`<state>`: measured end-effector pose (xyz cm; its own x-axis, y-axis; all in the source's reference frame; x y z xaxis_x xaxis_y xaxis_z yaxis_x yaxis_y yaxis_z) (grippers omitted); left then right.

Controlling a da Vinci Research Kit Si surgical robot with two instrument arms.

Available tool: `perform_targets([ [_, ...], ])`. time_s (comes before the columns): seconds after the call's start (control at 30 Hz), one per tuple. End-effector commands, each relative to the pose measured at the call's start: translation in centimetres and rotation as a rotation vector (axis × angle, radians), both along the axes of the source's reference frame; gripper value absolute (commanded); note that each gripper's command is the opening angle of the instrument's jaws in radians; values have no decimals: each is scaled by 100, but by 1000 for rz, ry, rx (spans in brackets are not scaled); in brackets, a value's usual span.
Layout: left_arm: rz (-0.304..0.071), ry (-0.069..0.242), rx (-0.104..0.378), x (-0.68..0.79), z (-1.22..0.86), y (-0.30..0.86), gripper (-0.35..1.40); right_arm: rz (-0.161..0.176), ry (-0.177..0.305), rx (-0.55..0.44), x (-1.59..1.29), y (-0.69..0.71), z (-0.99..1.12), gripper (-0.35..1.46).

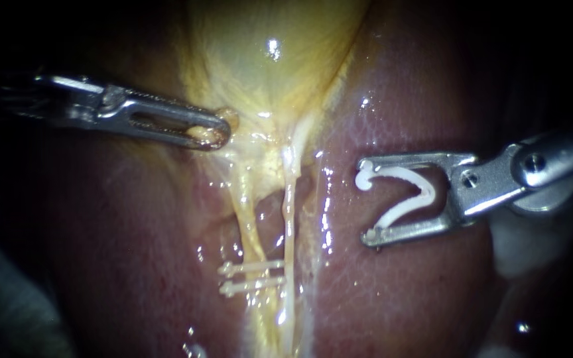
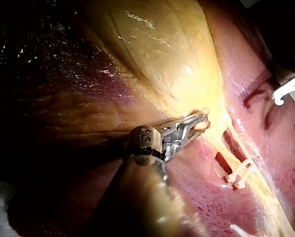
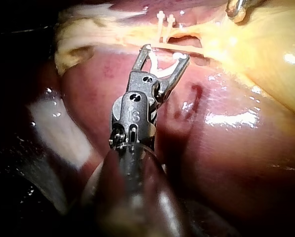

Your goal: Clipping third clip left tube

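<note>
My left instrument (image 1: pixel 215 134) comes in from the left, its jaws shut on a fold of yellow gallbladder tissue (image 1: pixel 266 59). The same grip shows in the left wrist view (image 2: pixel 200 123). Two pale tubes run down from the gallbladder: the left tube (image 1: pixel 248 219) and the right tube (image 1: pixel 290 212). Two white clips (image 1: pixel 253 267) (image 1: pixel 252 286) lie across the left tube low down. My right instrument (image 1: pixel 367 201) hovers over the liver to the right of both tubes. Its wide jaws hold an open white clip (image 1: pixel 409 192) and do not touch the tubes. The right wrist view shows that clip (image 3: pixel 162 65) just short of the tubes.
Reddish liver (image 1: pixel 419 292) lies under and around the tubes. A small window (image 1: pixel 272 205) opens between the two tubes above the clips. White gauze-like material (image 1: pixel 532 245) sits under the right instrument's shaft.
</note>
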<state>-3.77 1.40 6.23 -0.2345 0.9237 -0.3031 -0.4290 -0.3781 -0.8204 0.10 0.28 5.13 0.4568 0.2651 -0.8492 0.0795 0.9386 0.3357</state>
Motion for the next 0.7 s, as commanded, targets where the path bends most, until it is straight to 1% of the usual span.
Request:
perform_targets([
  [0.03, 0, -3, -2, 0, -2, 1, -35, 0, 0, 0, 0, 0, 0, 50],
  [0.1, 3, -7, -5, 1, -7, 3, -35, 0, 0, 0, 0, 0, 0, 50],
  [0.2, 8, -23, -13, 6, -22, 9, -35, -1, 0, 0, -1, 0, 0, 50],
  [0.27, 7, -31, -26, 11, -36, 13, -35, -1, 0, 0, -1, 0, 0, 50],
  [0.43, -11, -45, -61, 27, -71, 26, -35, -1, 0, 0, -2, 0, 0, 50],
  [0.57, -25, -47, -77, 38, -86, 34, -35, -1, 0, 0, -2, 0, 0, 50],
  [0.7, -31, -46, -77, 43, -88, 35, -35, -1, 0, 0, -3, 0, 0, 50],
])
